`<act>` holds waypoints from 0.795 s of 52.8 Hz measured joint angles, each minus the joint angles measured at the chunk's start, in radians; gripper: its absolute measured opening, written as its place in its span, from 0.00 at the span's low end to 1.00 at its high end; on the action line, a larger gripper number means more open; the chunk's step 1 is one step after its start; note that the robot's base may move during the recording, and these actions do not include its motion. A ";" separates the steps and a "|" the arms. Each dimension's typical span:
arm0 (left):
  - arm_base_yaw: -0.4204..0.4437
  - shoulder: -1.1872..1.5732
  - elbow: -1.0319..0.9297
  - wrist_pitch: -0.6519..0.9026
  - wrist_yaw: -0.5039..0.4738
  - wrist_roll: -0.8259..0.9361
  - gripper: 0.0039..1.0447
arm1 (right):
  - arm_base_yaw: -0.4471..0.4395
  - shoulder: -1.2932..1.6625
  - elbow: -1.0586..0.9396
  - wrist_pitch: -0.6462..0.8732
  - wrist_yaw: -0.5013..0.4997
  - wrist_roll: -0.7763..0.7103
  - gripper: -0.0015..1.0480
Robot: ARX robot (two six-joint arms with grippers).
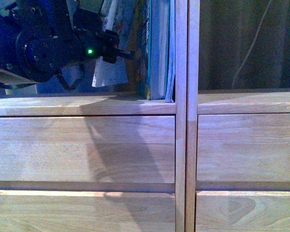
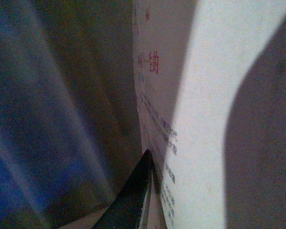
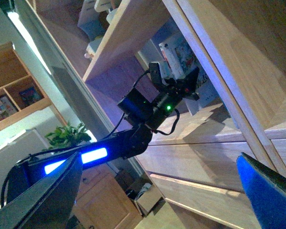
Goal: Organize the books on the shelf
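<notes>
Left gripper [image 1: 117, 50] clenched on booklet [image 1: 108, 73], upright to slot left of teal book [image 1: 147, 58]; right gripper [image 3: 158, 155] released, idle.

The shelf [image 1: 87, 150] is pale jointed wood, smooth and matt; the booklet [image 2: 209, 86] is thin matt paper; the left arm [image 1: 38, 43] casing looks black, slightly glossy

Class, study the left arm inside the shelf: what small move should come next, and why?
Probably ease the booklet rightward until it stands against the teal book. The left gripper holds it tilted, its lower edge off the shelf board and apart from that upright book.
</notes>
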 joint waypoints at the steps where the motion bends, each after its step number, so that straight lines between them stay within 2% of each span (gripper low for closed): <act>1: 0.000 0.011 0.008 -0.002 0.002 0.000 0.16 | 0.000 0.000 0.000 0.000 0.000 0.000 0.93; 19: -0.022 0.114 0.122 0.006 0.021 0.012 0.16 | 0.000 0.000 0.000 0.000 0.000 0.000 0.93; 33: -0.055 0.117 0.115 0.006 0.044 0.027 0.16 | 0.000 0.000 0.000 0.000 0.000 0.000 0.93; 35: -0.056 0.117 0.109 0.005 0.050 0.028 0.19 | 0.000 0.000 0.000 0.000 0.000 0.000 0.93; 42: -0.052 0.103 0.047 0.016 0.059 0.034 0.43 | 0.000 0.000 0.000 0.000 0.000 0.000 0.93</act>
